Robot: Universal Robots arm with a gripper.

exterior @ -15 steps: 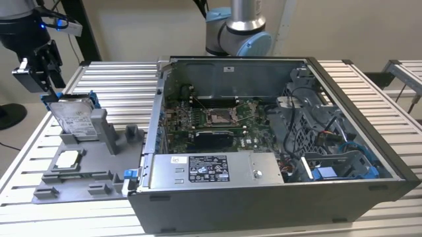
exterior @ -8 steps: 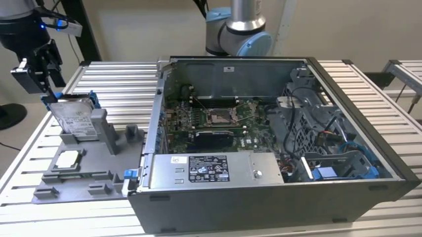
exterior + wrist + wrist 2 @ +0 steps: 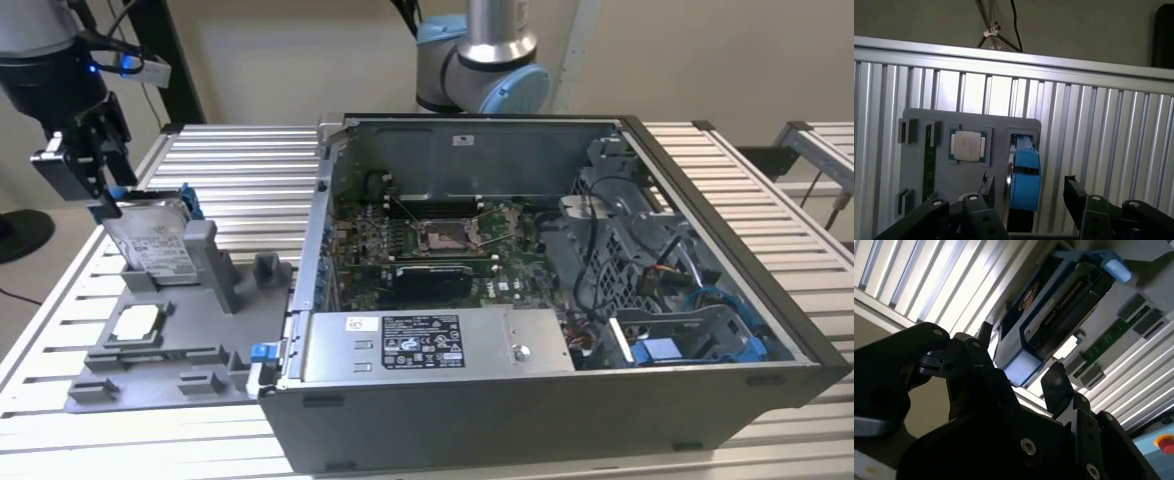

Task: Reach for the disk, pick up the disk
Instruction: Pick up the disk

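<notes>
**Entry 1: the disk** (image 3: 150, 245). Silver, with a white label and a blue frame along its edges. It is in the upper left of the exterior view, standing upright on edge in a slot of the grey fixture plate (image 3: 200, 310). It is seated, not lifted. In the first wrist view the disk (image 3: 1024, 182) is seen edge-on, blue end toward the camera.

**Entry 2: gripper** (image 3: 107, 200). It is at the disk's top edge. The fingers (image 3: 987, 186) are spread, one on each side of the blue end, and the first wrist view shows a gap on both sides. The second wrist view shows the gripper (image 3: 1021, 365) in the same straddle (from that angle one finger may be brushing the frame, so contact is hard to rule out). Nothing is held.

**Entry 3: status.**
- Reach: judged all but complete, since the disk stands between the jaws.
- Pick up: not done. The jaws have not closed, nothing is lifted, and the disk sits in its slot.

**Entry 4: surroundings.**
- Chip (image 3: 968, 146): lies flat in a recess of the same plate, just beside the disk's slot.
- Open computer case (image 3: 534, 400): at the centre and right of the exterior view, well apart from the gripper.
- Slatted metal table (image 3: 227, 170): under everything.
</notes>
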